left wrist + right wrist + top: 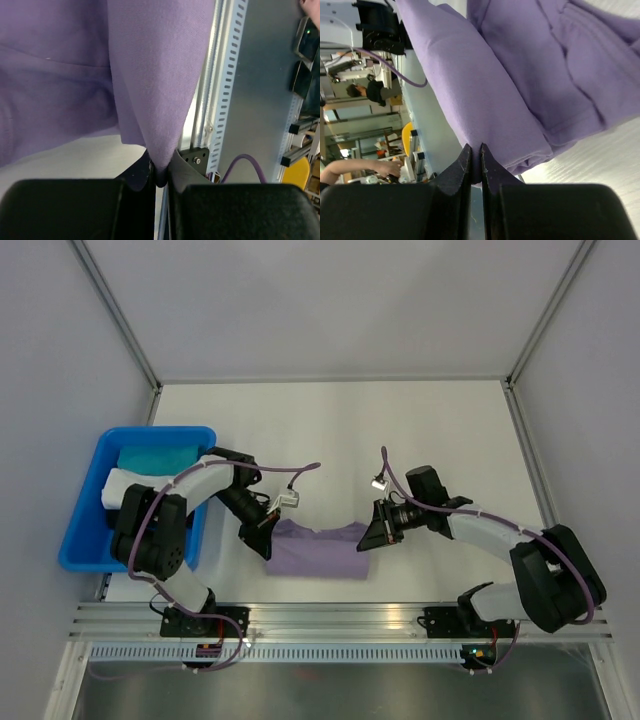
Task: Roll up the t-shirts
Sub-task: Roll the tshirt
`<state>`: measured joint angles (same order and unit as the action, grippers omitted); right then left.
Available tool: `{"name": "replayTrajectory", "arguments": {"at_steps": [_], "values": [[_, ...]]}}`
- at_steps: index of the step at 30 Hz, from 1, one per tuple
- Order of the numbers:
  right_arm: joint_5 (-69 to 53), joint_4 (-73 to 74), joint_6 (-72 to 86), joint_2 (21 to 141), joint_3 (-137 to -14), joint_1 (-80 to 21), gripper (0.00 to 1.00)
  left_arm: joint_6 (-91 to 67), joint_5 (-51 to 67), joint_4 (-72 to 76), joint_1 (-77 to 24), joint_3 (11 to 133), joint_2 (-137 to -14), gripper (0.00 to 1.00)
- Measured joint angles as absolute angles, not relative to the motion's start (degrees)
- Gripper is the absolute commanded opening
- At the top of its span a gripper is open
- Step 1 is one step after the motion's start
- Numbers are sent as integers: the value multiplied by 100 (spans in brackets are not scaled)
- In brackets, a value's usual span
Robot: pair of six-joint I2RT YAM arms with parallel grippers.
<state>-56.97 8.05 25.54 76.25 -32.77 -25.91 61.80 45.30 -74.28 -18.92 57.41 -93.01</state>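
Observation:
The lavender t-shirt lies folded into a short band on the white table near the front edge, between my two arms. My left gripper is at its left end, and in the left wrist view the two black fingers are shut on a fold of the t-shirt hanging down between them. My right gripper is at the right end. The right wrist view shows its jaws pinched on the edge of the t-shirt, with the rest bunched behind.
A blue bin at the left holds a teal cloth bundle and a white cloth bundle. The slotted aluminium rail runs along the near table edge, close to the shirt. Frame posts stand at the back corners.

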Motion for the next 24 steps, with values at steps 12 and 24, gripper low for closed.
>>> {"name": "replayTrajectory", "arguments": {"at_steps": [12, 24], "values": [[-5520, 784, 2528, 9150, -3675, -2320, 0, 5955, 4066, -6845, -1584, 6191, -10263, 48], [-5041, 731, 2687, 9356, -3780, -2259, 0, 5135, 3955, -6036, -1168, 6973, -9539, 78]]}}
